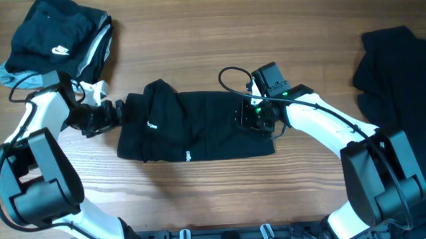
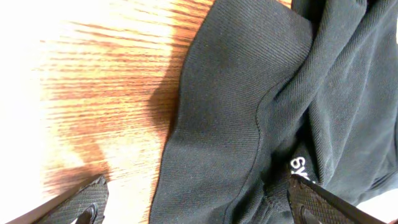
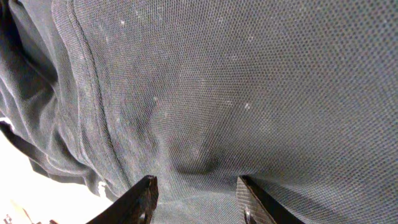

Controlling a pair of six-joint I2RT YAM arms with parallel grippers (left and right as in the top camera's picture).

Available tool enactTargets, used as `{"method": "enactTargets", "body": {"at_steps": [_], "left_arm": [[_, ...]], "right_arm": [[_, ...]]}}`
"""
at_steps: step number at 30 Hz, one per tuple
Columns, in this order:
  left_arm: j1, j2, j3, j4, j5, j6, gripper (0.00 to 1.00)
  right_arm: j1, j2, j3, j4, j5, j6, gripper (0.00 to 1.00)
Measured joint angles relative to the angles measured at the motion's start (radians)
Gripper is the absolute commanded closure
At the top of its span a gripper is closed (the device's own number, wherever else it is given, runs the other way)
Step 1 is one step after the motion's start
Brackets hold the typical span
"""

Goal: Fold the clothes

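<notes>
One of the clothes, a black garment [image 1: 199, 127], lies spread in a rough rectangle at the table's middle, with small white labels on it. My left gripper [image 1: 119, 113] is at its left end, open wide: in the left wrist view [image 2: 196, 199] one finger [image 2: 90, 199] is over bare wood and the other [image 2: 317, 202] over the fabric [image 2: 249, 93], near white lettering [image 2: 300, 167]. My right gripper [image 1: 255, 118] is down on the garment's right part. In the right wrist view [image 3: 196, 186] its jaws stand apart over flat fabric [image 3: 249, 81], with a small pucker just ahead.
A heap of black clothes with a white swoosh [image 1: 55, 40] and a grey-blue piece [image 1: 17, 76] sits at the back left. Another black garment [image 1: 402, 68] lies at the right edge. A dark rail [image 1: 240, 237] runs along the front edge of the wooden table [image 1: 195, 34].
</notes>
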Motion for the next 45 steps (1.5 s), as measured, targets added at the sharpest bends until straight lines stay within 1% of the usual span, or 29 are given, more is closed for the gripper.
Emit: {"method": "enactTargets", "body": {"at_steps": [5, 8, 11, 13, 14, 15, 16, 19, 20, 21, 22, 23, 25, 27, 28, 29, 30, 34, 35, 36, 37, 38, 39, 40, 41, 42, 44, 45], "left_arm": [[-0.008, 0.034, 0.015, -0.001, 0.009, 0.023, 0.11], [-0.055, 0.068, 0.045, -0.011, 0.045, 0.038, 0.14], [-0.127, 0.083, 0.053, -0.013, 0.072, 0.068, 0.22], [-0.155, 0.087, 0.053, -0.016, 0.078, 0.078, 0.31], [-0.16, 0.09, 0.052, -0.015, 0.079, 0.083, 0.32], [-0.163, 0.094, 0.051, -0.017, 0.085, 0.085, 0.35], [-0.163, 0.097, 0.051, -0.017, 0.086, 0.087, 0.43], [-0.164, 0.104, 0.047, -0.01, 0.083, 0.095, 0.7], [-0.166, 0.114, 0.043, -0.01, 0.09, 0.093, 0.74], [-0.168, 0.116, 0.04, -0.006, 0.086, 0.093, 0.73], [-0.168, 0.119, 0.039, -0.008, 0.093, 0.089, 0.41], [-0.172, 0.125, 0.038, -0.013, 0.1, 0.09, 0.27], [-0.181, 0.117, 0.04, -0.037, 0.164, 0.089, 0.25], [-0.189, 0.111, 0.042, -0.053, 0.183, 0.09, 0.24], [-0.189, 0.111, 0.042, -0.062, 0.187, 0.09, 0.25], [-0.189, 0.113, 0.042, -0.076, 0.191, 0.09, 0.25], [-0.185, 0.117, 0.042, -0.103, 0.197, 0.09, 0.25], [-0.171, 0.123, 0.037, -0.125, 0.216, 0.09, 0.23], [-0.176, 0.123, 0.037, -0.126, 0.216, 0.09, 0.23], [-0.186, 0.123, 0.037, -0.126, 0.211, 0.09, 0.27], [-0.202, 0.123, 0.037, -0.126, 0.205, 0.089, 0.32], [-0.228, 0.121, 0.037, -0.124, 0.193, 0.089, 0.44], [-0.248, 0.121, 0.037, -0.12, 0.178, 0.089, 0.49], [-0.275, 0.121, 0.037, -0.11, 0.158, 0.085, 0.59], [-0.289, 0.122, 0.035, -0.095, 0.143, 0.067, 0.63], [-0.303, 0.122, 0.033, -0.079, 0.12, 0.045, 0.74], [-0.318, 0.122, 0.034, -0.065, 0.089, -0.009, 0.9], [-0.321, 0.123, 0.031, -0.055, 0.073, -0.027, 0.96]], "right_arm": [[0.0, 0.0, 0.0, -0.007, 0.0, 0.0, 0.54], [0.0, 0.0, 0.0, -0.008, 0.0, 0.0, 0.54], [0.0, 0.0, 0.0, -0.008, -0.001, 0.0, 0.54], [0.0, 0.0, 0.0, -0.009, -0.001, 0.0, 0.54], [0.0, 0.0, 0.0, -0.01, -0.001, 0.0, 0.54], [0.0, 0.0, 0.0, -0.011, -0.003, 0.0, 0.54], [0.0, 0.0, 0.0, -0.011, -0.004, 0.0, 0.54], [0.0, 0.0, 0.0, -0.011, -0.004, 0.0, 0.54], [0.0, 0.0, 0.0, -0.011, -0.005, 0.0, 0.54], [0.0, 0.0, 0.0, -0.011, -0.006, 0.0, 0.54], [0.0, 0.0, 0.0, -0.011, -0.007, 0.0, 0.54], [0.0, 0.0, 0.0, -0.011, -0.007, 0.0, 0.55], [0.0, 0.0, 0.0, -0.011, -0.007, 0.0, 0.54], [0.0, 0.0, 0.0, -0.011, -0.007, 0.0, 0.53], [0.0, 0.0, 0.0, -0.011, -0.007, 0.0, 0.58], [0.0, 0.0, 0.0, -0.011, -0.007, 0.0, 0.66], [0.0, 0.0, 0.0, -0.012, -0.006, 0.008, 0.71], [0.0, 0.006, 0.0, -0.043, 0.057, 0.146, 0.7], [0.0, 0.019, 0.0, -0.047, 0.063, 0.181, 0.66], [0.0, 0.03, 0.0, -0.047, 0.066, 0.204, 0.63], [0.0, 0.046, 0.0, -0.046, 0.064, 0.224, 0.63], [-0.002, 0.06, 0.005, -0.045, 0.046, 0.241, 0.63], [-0.005, 0.065, 0.01, -0.046, 0.036, 0.249, 0.64], [-0.009, 0.071, 0.011, -0.045, 0.021, 0.26, 0.64], [-0.012, 0.075, 0.014, -0.044, 0.012, 0.267, 0.64], [-0.013, 0.078, 0.016, -0.043, 0.005, 0.27, 0.64], [-0.013, 0.079, 0.016, -0.041, 0.001, 0.274, 0.64], [-0.013, 0.079, 0.016, -0.041, 0.0, 0.274, 0.65]]}}
